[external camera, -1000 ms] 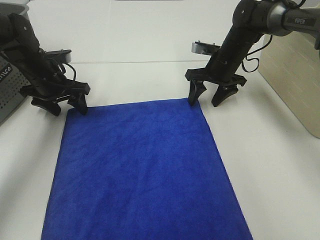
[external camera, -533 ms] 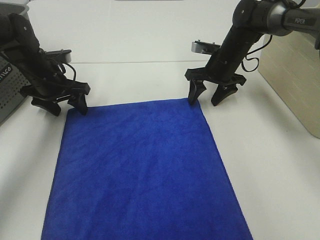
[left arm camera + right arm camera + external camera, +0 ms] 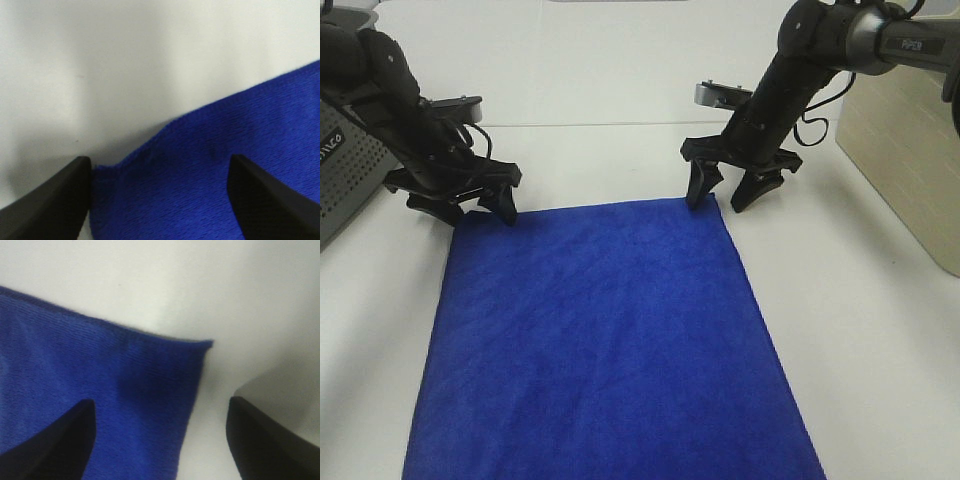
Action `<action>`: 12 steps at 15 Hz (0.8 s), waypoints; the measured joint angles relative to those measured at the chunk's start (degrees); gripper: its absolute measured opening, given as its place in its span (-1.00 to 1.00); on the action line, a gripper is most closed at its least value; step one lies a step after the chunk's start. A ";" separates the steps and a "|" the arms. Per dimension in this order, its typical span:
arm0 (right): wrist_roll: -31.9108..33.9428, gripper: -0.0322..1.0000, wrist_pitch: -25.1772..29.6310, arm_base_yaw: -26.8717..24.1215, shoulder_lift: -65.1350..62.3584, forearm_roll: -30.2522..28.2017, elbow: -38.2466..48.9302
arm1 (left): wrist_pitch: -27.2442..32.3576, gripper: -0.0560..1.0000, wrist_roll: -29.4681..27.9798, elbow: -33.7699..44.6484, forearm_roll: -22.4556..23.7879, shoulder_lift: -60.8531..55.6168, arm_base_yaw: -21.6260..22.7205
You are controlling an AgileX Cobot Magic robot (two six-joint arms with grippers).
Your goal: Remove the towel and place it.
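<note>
Movement: since a second ago my left arm (image 3: 390, 100) has slid inward along the far edge of the towel (image 3: 610, 340), and my right arm (image 3: 800, 70) has edged a little toward the middle too. The towel lies as it did.
Table: white table (image 3: 620, 90), carrying everything I can see.
Towel: royal blue and fuzzy, spread flat in the middle of the table. Its near end runs out of the high camera's view, and its two far corners sit under my arms.
Panel: beige panel (image 3: 910, 150) at the right edge, well apart from the towel.
Basket: grey perforated basket (image 3: 345, 170) at the left edge, behind my left arm and clear of the towel.
Left jaws: spread wide and holding nothing, low at the far left corner. On the left wrist camera one finger (image 3: 45, 200) sits at the cloth's edge and the other is over the blue.
Right jaws: spread wide and holding nothing, astride the far right corner. On the right wrist camera one finger (image 3: 50, 440) is over the cloth and the other over bare table.
Contact: I cannot tell whether any fingertip touches the cloth.
</note>
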 joint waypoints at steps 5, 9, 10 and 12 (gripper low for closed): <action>-0.11 0.35 -1.26 2.69 0.52 0.86 -0.23 | -1.32 0.40 1.15 -0.06 -3.44 0.34 -3.15; -0.11 -0.25 -2.06 2.69 0.92 0.46 -0.40 | -1.26 -0.09 2.12 -0.06 -3.50 0.63 -3.15; -0.11 -0.69 -2.41 2.69 1.15 0.17 -0.40 | -1.43 -0.47 4.70 -0.06 -3.55 0.86 -3.15; -0.11 -0.87 -2.58 2.69 1.20 -1.09 -0.40 | -2.06 -0.79 6.25 -0.06 -3.61 1.03 -3.15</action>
